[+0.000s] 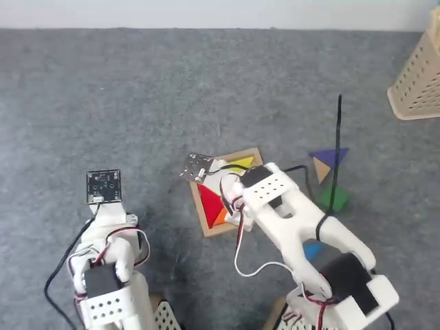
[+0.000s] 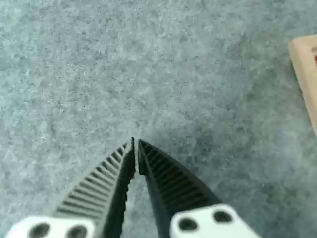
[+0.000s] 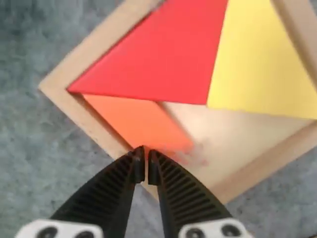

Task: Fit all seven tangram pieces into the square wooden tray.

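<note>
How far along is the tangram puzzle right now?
Done: red piece, yellow piece and orange piece sit in the tray. In hand: the shut right gripper is at the orange piece's edge. Left: purple piece, tan piece, green piece and blue piece lie on the carpet outside.

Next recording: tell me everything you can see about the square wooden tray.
The tray is a shallow square of pale wood with a raised rim. It lies flat on the grey carpet, turned askew to the arms. Inside sit a red triangle, a yellow triangle and an orange piece, edges meeting; the rest of its floor is bare. The right gripper, shut, hangs over the orange piece near the rim; contact is unclear.
</note>
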{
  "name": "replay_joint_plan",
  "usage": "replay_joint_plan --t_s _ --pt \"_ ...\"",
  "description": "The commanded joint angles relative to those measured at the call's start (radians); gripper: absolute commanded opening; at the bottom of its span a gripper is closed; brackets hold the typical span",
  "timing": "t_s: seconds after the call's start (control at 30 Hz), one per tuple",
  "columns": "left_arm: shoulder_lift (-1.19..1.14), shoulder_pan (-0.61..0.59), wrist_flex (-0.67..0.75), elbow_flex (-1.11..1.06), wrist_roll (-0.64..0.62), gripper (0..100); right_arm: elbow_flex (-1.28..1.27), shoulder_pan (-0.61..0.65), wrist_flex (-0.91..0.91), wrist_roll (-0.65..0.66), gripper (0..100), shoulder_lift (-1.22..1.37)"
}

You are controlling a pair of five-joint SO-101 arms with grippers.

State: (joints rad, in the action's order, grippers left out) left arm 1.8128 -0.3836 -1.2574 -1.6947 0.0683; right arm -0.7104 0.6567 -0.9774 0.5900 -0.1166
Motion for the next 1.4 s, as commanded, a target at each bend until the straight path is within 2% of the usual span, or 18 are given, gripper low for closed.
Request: replay_joint_plan --t_s 0.0,0.13,0.37,0.47,0.6,0.7,0.8,0.9,1.13,1.23,1.37 --pt "0.014 0.003 -0.006 0.010 -0.008 1 0.006 0.044 0.025 -0.048 0.6 -0.053" --pt "0.014 0.003 -0.006 0.010 -0.008 1 0.006 0.076 0.024 -0.080 0.6 -0.056" --pt "0.014 0.003 -0.006 0.010 -0.008 1 0.060 0.044 -0.047 -0.144 0.6 -0.114" --pt "0.014 0.003 -0.006 0.010 -0.008 1 0.110 -0.013 -0.108 -0.195 0.6 -0.168" --pt "0.014 0.003 -0.006 0.010 -0.008 1 0.173 -0.156 -0.119 -0.295 0.6 -0.199" --pt "0.014 0.003 -0.006 0.010 -0.008 1 0.238 -0.243 -0.125 -0.334 4.3 -0.136" --pt "0.014 0.003 -0.006 0.010 -0.008 1 0.308 -0.260 -0.125 -0.376 12.1 -0.002" --pt "0.014 0.003 -0.006 0.010 -0.008 1 0.390 -0.262 -0.125 -0.399 14.5 0.143" --pt "0.014 0.003 -0.006 0.010 -0.008 1 0.506 -0.292 -0.117 -0.404 14.5 0.352" --pt "0.014 0.003 -0.006 0.010 -0.008 1 0.523 -0.329 -0.117 -0.460 13.9 0.397" --pt "0.014 0.003 -0.006 0.010 -0.008 1 0.517 -0.361 -0.117 -0.525 0.9 0.418"
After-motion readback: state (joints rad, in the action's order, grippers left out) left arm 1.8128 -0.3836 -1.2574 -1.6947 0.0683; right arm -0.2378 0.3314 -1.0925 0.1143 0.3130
